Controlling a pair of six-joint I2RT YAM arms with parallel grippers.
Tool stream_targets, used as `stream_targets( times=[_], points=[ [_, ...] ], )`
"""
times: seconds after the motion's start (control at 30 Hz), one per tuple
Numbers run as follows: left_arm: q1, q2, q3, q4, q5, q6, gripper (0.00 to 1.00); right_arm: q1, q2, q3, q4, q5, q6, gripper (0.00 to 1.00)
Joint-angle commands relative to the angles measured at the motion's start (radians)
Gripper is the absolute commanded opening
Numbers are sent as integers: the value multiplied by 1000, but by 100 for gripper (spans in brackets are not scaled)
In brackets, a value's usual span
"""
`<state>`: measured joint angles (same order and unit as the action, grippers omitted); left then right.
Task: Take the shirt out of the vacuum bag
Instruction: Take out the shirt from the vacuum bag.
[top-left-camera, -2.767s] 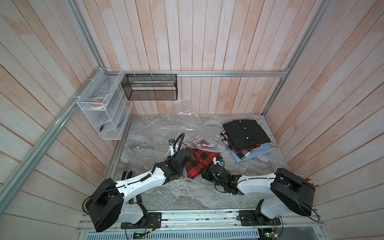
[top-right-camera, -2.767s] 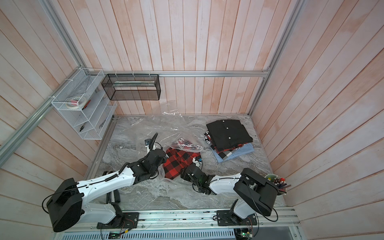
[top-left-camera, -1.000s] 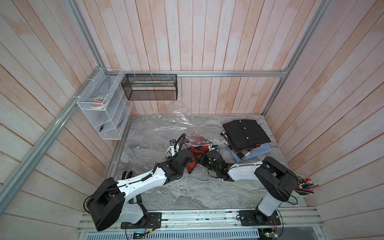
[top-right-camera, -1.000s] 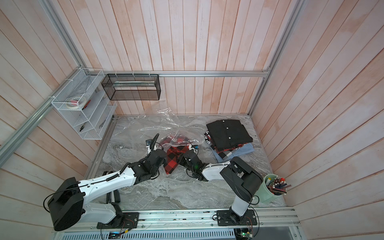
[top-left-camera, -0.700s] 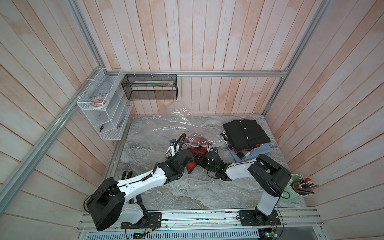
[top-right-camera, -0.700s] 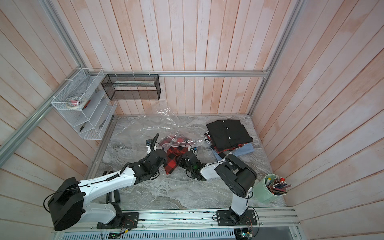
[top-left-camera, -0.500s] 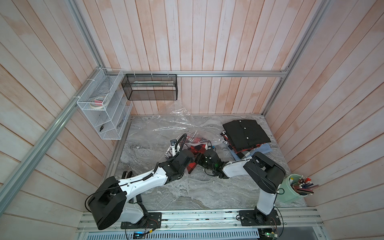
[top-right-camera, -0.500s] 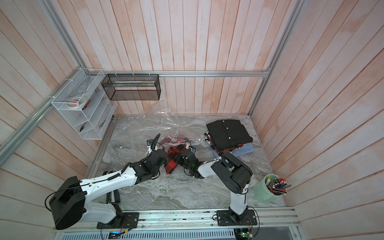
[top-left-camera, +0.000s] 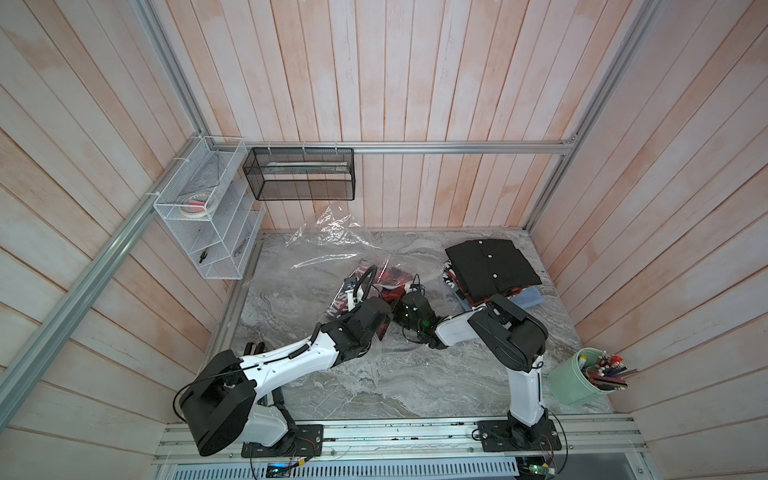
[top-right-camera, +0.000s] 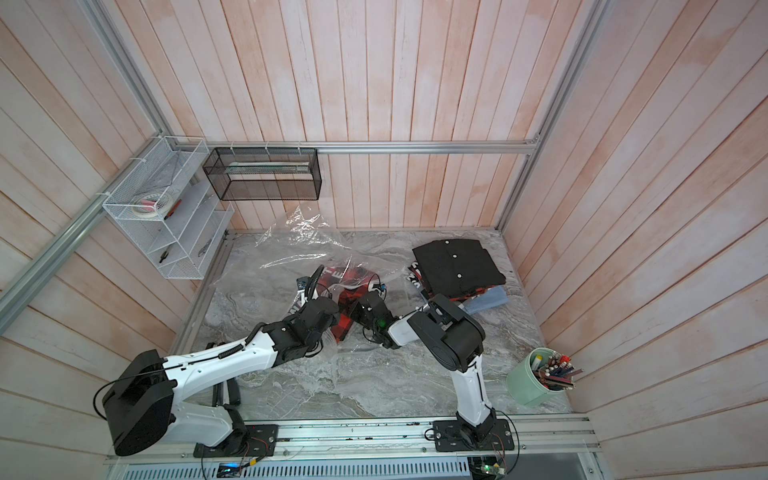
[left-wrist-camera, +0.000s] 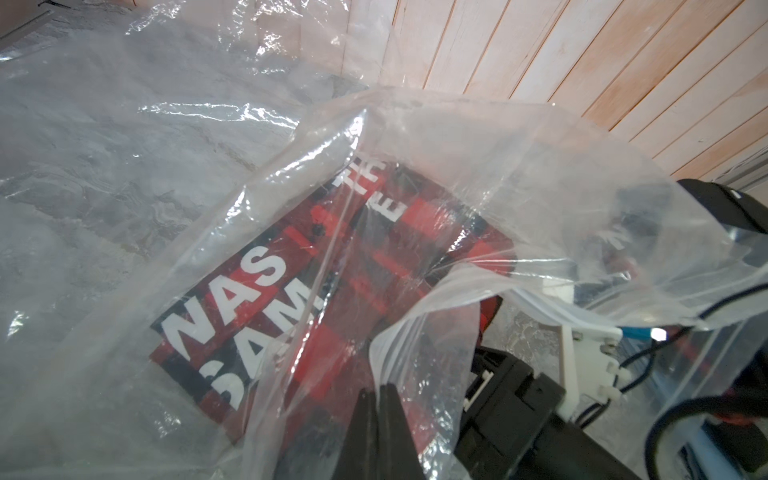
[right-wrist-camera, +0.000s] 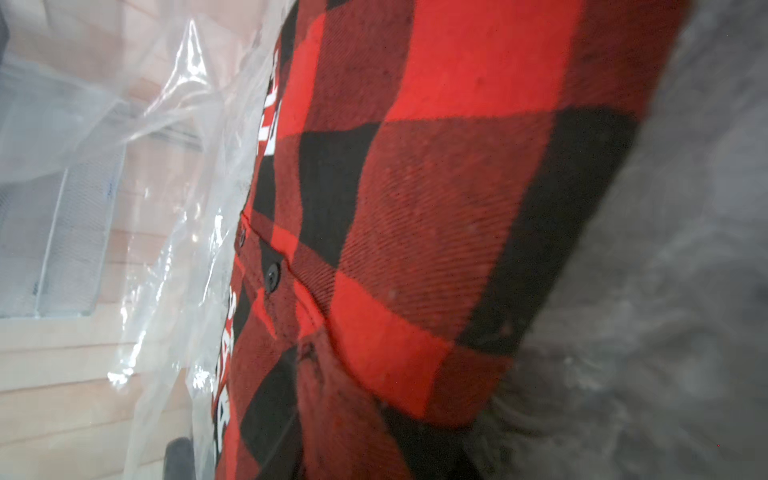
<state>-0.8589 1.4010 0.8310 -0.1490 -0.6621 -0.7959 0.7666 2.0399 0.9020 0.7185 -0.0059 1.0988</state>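
Marble tabletop (top-left-camera: 395, 374) bears the vacuum bag (left-wrist-camera: 415, 124), the shirt (left-wrist-camera: 332, 266) lying inside near its mouth; left gripper (left-wrist-camera: 380, 399) is clamped on the bag's rim, right gripper (top-left-camera: 403, 303) reaches the shirt, grip unconfirmed; recommend keeping the rim raised and drawing the shirt out low.

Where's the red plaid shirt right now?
In both top views the red plaid shirt lies mid-table inside the vacuum bag, just beyond the left gripper and left of the folded black shirt.

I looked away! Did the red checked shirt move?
Yes. The red plaid shirt slid back, away from the front rail, toward the black mesh basket.
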Motion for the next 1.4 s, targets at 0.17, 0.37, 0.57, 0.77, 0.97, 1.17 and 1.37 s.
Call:
stream_targets(
  times=[0.17, 0.37, 0.57, 0.77, 0.97, 1.17, 1.37],
  points=[
    [-8, 3, 4, 12, 0, -3, 0, -75, 44, 116, 32, -72, -68, 11],
    [-8, -5, -16, 20, -7, -7, 0, -89, -25, 124, 25, -99, -120, 0],
    [-7, 9, -12, 27, -9, -8, 0, -75, -111, 74, 17, -126, -137, 0],
    [-8, 21, -1, 28, -14, -7, 0, -27, -238, -18, 19, -131, -149, 0],
    [-8, 43, 20, 17, -16, -24, 0, 0, -323, -111, 48, -152, -120, 0],
    [-8, 49, 23, 20, -17, -49, 0, 3, -395, -240, 80, -160, -93, 0],
    [-8, 60, 38, 29, -24, -56, 0, 17, -462, -333, 92, -198, -115, 0]
  ],
)
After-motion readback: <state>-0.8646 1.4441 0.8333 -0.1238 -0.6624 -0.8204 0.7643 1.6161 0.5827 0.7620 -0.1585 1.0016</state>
